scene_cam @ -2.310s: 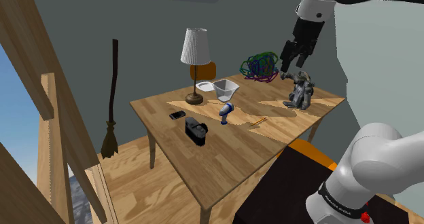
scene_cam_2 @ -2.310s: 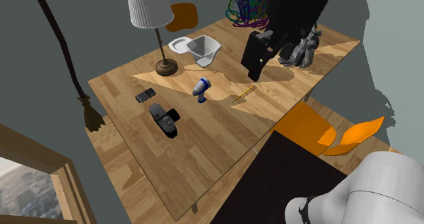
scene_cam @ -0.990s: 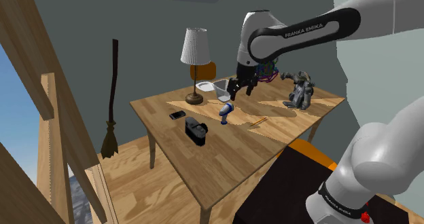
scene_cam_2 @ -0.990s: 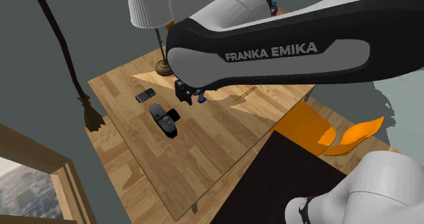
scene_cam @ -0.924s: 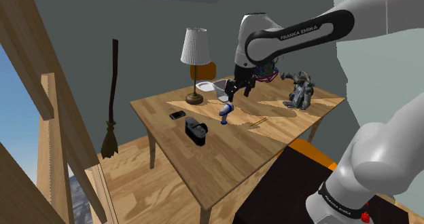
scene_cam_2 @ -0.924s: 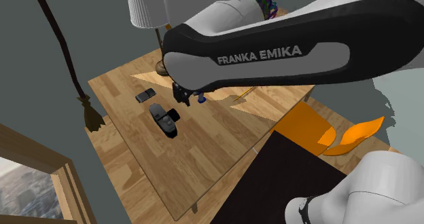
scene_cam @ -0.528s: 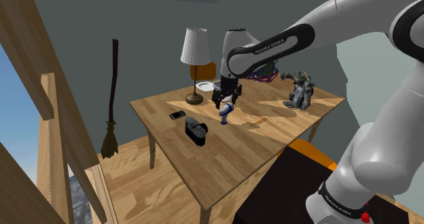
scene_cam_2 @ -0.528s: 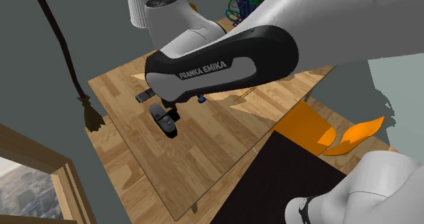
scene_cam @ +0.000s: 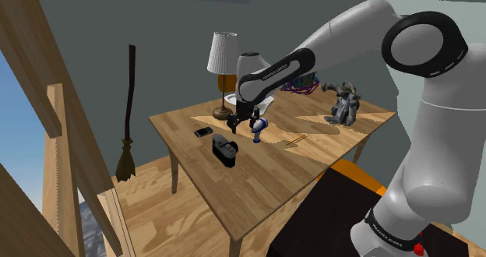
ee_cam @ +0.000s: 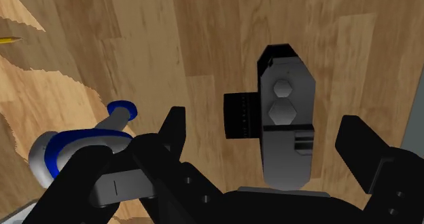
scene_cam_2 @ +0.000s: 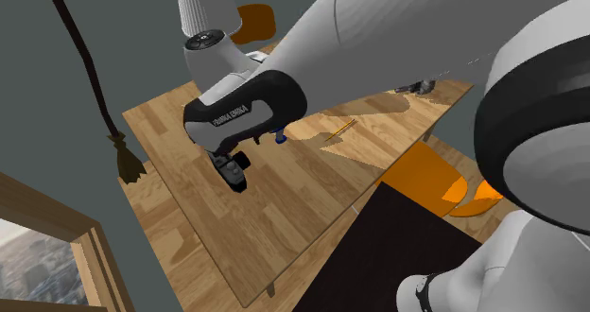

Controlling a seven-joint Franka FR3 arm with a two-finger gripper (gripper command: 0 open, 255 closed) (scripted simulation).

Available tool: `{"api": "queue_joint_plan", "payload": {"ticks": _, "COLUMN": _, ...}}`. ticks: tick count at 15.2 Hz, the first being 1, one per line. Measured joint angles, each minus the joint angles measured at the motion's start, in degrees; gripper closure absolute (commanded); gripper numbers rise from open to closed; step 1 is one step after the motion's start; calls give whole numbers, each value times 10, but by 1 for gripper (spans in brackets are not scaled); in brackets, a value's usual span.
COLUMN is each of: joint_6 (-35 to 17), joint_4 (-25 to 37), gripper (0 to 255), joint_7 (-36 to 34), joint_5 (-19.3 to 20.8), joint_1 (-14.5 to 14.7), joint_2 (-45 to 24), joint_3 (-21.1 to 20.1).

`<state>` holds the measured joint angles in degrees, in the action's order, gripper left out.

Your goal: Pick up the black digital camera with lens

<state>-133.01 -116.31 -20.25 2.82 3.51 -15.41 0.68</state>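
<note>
Wooden table bears camera, phone, lamp, pencil, figurine.

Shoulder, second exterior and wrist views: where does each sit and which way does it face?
Shoulder view: beside and behind the black box stand, looking down over the wooden table; white arm and black hand show.
Second exterior view: high, looking steeply down at the table; the arm crosses it.
Wrist view: on the hand, facing down at the black digital camera with lens; open fingers show.
All share the digital camera.
</note>
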Motion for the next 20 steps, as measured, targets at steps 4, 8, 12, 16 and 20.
{"api": "queue_joint_plan", "payload": {"ticks": 4, "joint_6": -11, "joint_4": 81, "gripper": 0, "joint_7": -14, "joint_5": -2, "joint_1": 7, "joint_2": -94, "joint_3": -4}}
{"api": "queue_joint_plan", "payload": {"ticks": 8, "joint_6": -16, "joint_4": 165, "gripper": 0, "joint_7": -20, "joint_5": -5, "joint_1": 10, "joint_2": -185, "joint_3": -5}}
{"api": "queue_joint_plan", "payload": {"ticks": 12, "joint_6": -25, "joint_4": 194, "gripper": 0, "joint_7": -24, "joint_5": -5, "joint_1": 12, "joint_2": -226, "joint_3": -5}}
{"api": "queue_joint_plan", "payload": {"ticks": 16, "joint_6": -44, "joint_4": 198, "gripper": 0, "joint_7": -26, "joint_5": -5, "joint_1": 13, "joint_2": -248, "joint_3": -5}}
{"api": "queue_joint_plan", "payload": {"ticks": 20, "joint_6": -49, "joint_4": 201, "gripper": 255, "joint_7": -25, "joint_5": -5, "joint_1": 13, "joint_2": -256, "joint_3": -5}}
